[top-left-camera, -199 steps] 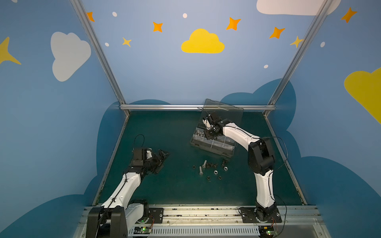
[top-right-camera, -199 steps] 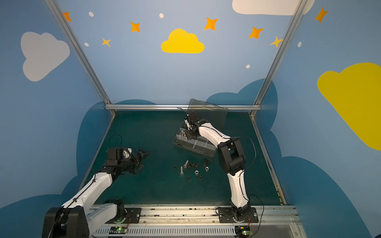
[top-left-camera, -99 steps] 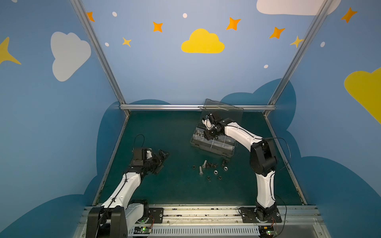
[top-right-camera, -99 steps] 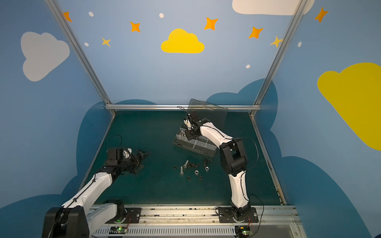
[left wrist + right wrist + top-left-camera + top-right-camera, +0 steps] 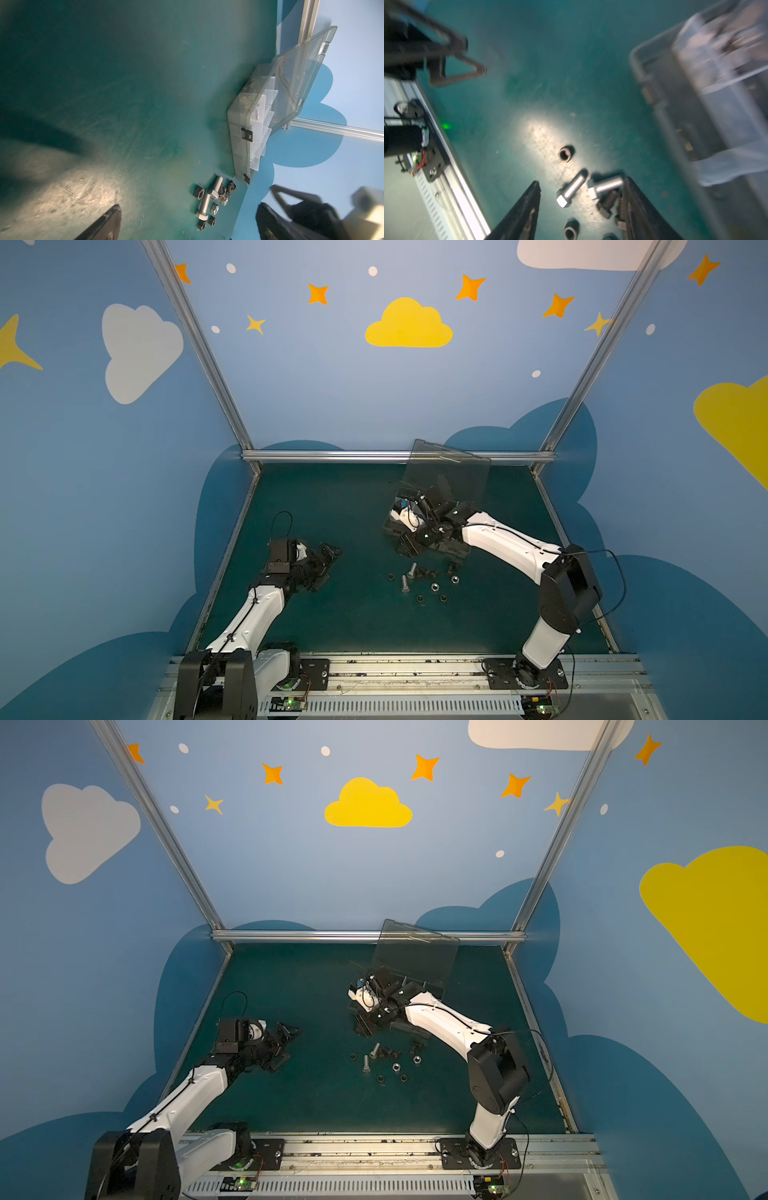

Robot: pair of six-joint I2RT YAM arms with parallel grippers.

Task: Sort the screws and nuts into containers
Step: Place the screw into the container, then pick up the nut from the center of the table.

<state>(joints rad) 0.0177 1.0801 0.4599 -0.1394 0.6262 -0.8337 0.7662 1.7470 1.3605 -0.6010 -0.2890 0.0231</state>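
Observation:
The screws and nuts lie loose in a small cluster point(image 5: 424, 583) point(image 5: 386, 1063) on the green mat, in front of the clear organizer box point(image 5: 241, 133) with the containers. The box's lid point(image 5: 451, 479) point(image 5: 417, 957) stands up. My right gripper point(image 5: 409, 545) point(image 5: 581, 182) hangs open just above the cluster, by the box's front corner, and holds nothing. Below its fingers lie two silver bolts point(image 5: 571, 191), black screws point(image 5: 608, 201) and a black nut point(image 5: 565, 153). My left gripper point(image 5: 328, 560) point(image 5: 188, 214) rests open at the left of the mat and is empty.
The aluminium base rail point(image 5: 395, 668) runs along the front edge. Blue walls with metal posts point(image 5: 199, 344) close in the sides and back. The right arm point(image 5: 511, 547) reaches across the box's front.
My right gripper has come off the box's compartments toward the front, down over the loose cluster, and its jaws have spread wider. The left arm has not moved.

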